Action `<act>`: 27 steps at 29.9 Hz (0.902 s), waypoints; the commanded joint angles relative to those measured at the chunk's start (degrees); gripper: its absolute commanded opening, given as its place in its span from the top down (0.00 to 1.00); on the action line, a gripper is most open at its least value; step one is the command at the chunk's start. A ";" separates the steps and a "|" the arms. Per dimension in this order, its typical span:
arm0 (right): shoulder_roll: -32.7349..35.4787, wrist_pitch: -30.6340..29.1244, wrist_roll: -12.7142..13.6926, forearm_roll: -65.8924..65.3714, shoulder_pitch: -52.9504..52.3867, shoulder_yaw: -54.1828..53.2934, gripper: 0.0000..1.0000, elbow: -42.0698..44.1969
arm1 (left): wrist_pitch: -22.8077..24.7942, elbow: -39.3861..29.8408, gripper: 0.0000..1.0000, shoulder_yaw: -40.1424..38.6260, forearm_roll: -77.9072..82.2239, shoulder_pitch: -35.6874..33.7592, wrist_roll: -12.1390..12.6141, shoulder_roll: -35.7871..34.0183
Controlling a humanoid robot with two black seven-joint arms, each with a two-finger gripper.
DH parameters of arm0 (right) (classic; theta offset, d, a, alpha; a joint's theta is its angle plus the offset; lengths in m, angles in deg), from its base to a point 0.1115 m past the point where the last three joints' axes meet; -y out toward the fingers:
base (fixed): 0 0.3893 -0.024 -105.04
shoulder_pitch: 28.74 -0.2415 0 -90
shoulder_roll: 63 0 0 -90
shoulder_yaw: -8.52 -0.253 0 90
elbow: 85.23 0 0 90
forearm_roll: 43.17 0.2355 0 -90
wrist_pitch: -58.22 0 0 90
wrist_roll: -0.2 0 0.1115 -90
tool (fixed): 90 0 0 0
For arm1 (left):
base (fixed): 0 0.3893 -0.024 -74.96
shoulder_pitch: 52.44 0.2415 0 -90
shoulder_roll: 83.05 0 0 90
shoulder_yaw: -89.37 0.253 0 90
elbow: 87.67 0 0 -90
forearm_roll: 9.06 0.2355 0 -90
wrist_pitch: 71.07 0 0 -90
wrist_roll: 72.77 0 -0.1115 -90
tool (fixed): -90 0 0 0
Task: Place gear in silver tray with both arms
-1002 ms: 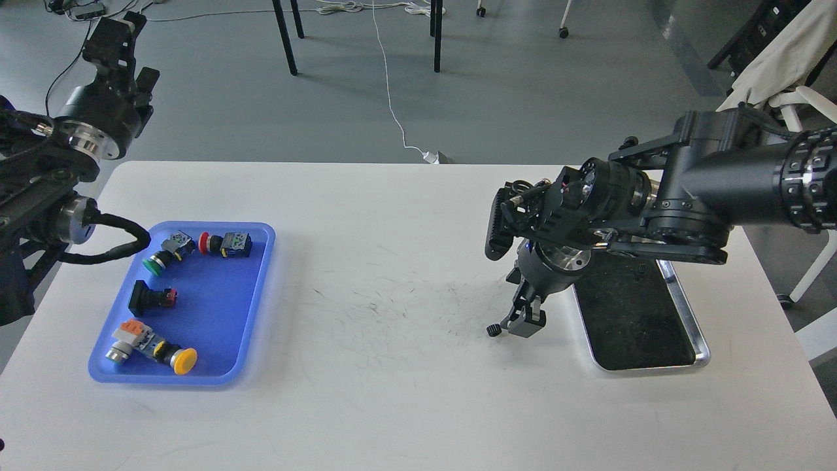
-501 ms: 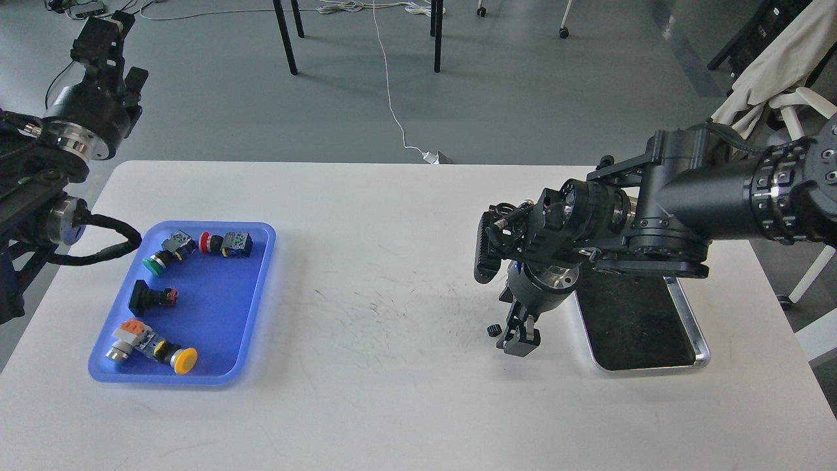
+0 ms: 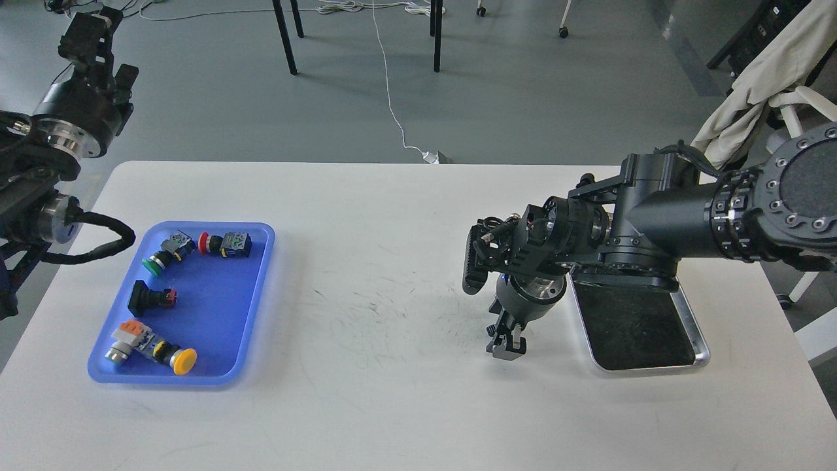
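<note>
The silver tray (image 3: 701, 357) lies at the table's right side, its dark bottom empty; my right arm hides its far end. A small black gear (image 3: 489, 330) lies on the white table left of the tray. My right gripper (image 3: 508, 347) points down at the table, its tip just right of the gear and slightly nearer to me. Its fingers are dark and too small to tell apart. My left gripper (image 3: 84, 29) is raised at the far left, beyond the table's edge over the floor, and its fingers cannot be told apart.
A blue plastic tray (image 3: 258, 288) at the left holds several push-button switches. The white table (image 3: 392, 405) has scuff marks in the middle. Chair legs and cables are on the floor behind.
My right arm has moved left and toward me, bringing the gripper down beside the gear. My left gripper has drawn further up and to the left.
</note>
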 commanded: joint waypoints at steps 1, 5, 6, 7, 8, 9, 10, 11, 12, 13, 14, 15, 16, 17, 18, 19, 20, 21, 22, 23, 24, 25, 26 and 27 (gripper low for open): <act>0.00 -0.09 0.00 -0.01 0.08 0.01 0.44 0.34 | 0.01 0.05 0.02 0.01 0.09 0.08 0.00 0.07; -0.08 -0.01 0.00 -0.01 0.17 0.01 0.47 0.96 | 0.10 0.31 0.02 0.01 0.09 0.08 0.00 0.33; -0.09 -0.01 0.00 -0.01 0.17 0.01 0.51 0.96 | 0.10 0.31 0.02 0.01 0.09 0.17 0.00 0.42; -0.09 -0.01 0.00 0.08 0.17 -0.07 0.52 0.87 | 0.10 0.31 0.02 0.01 0.09 0.17 0.00 0.42; -0.17 -0.09 0.00 0.08 -0.01 -0.07 0.52 0.61 | 0.10 0.40 0.02 0.01 0.09 0.17 0.00 0.42; -0.26 -0.09 0.00 0.17 -0.18 -0.07 0.53 0.52 | 0.10 0.40 0.02 0.01 0.09 0.17 0.00 0.51; -0.35 -0.09 0.00 0.08 -0.10 -0.07 0.53 0.70 | 0.10 0.40 0.02 0.09 0.09 0.17 0.00 0.60; -0.61 -0.09 0.00 0.08 -0.01 -0.07 0.56 0.78 | 0.10 0.40 0.02 0.10 0.09 0.17 0.00 0.60; -0.79 -0.09 0.00 0.08 -0.01 0.01 0.58 0.79 | 0.10 0.40 0.02 0.10 0.09 0.17 0.00 0.60; -0.88 -0.09 0.00 0.08 -0.01 -0.07 0.58 0.79 | 0.10 0.48 0.02 0.10 0.09 0.17 0.00 0.69; -0.88 -0.09 0.00 0.08 -0.18 -0.07 0.59 0.70 | 0.10 0.49 0.02 0.10 0.09 0.17 0.00 0.60; -0.88 -0.18 0.00 0.17 -0.27 -0.07 0.61 0.61 | 0.19 0.83 0.02 0.10 0.09 0.17 0.00 0.69; -0.88 -0.18 0.00 0.08 -0.19 -0.07 0.62 0.87 | 0.28 1.18 0.02 0.18 0.09 0.08 0.00 0.77; -0.88 -0.18 0.00 -0.01 -0.01 0.01 0.62 1.22 | 0.36 1.45 0.02 0.10 0.09 0.17 0.00 0.86; -0.88 -0.18 0.00 -0.01 -0.01 0.01 0.62 1.40 | 0.37 1.63 0.02 0.18 0.09 0.08 0.00 0.95; -0.88 -0.18 0.00 0.08 -0.01 0.01 0.62 1.49 | 0.37 1.63 0.02 0.18 0.09 0.08 0.00 1.04; -0.88 -0.27 0.00 -0.01 -0.01 0.01 0.64 1.40 | 0.37 1.63 0.02 0.27 0.09 0.08 0.00 1.04; -0.88 -0.27 0.00 -0.01 -0.10 0.01 0.67 1.31 | 0.37 1.63 0.02 0.27 0.09 0.17 0.00 1.04; -0.88 -0.27 0.00 -0.01 -0.10 0.01 0.67 1.31 | 0.37 1.63 0.02 0.27 0.09 0.08 0.00 1.04; -0.88 -0.27 0.00 -0.01 -0.01 0.10 0.68 1.31 | 0.37 1.63 0.02 0.27 0.09 0.17 0.00 1.04; -0.88 -0.36 0.00 -0.01 -0.10 0.10 0.68 1.31 | 0.37 1.71 0.02 0.27 0.09 0.17 0.00 1.04; -0.88 -0.44 0.00 -0.01 -0.10 0.10 0.68 1.31 | 0.37 1.89 0.02 0.27 0.09 0.17 0.00 1.04; -0.88 -0.44 0.00 -0.01 -0.10 0.10 0.68 1.31 | 0.37 2.07 0.02 0.27 0.09 0.17 0.00 1.04; -0.88 -0.53 0.00 -0.01 -0.27 0.10 0.71 1.14 | 0.45 2.24 0.02 0.36 0.09 0.17 0.00 1.04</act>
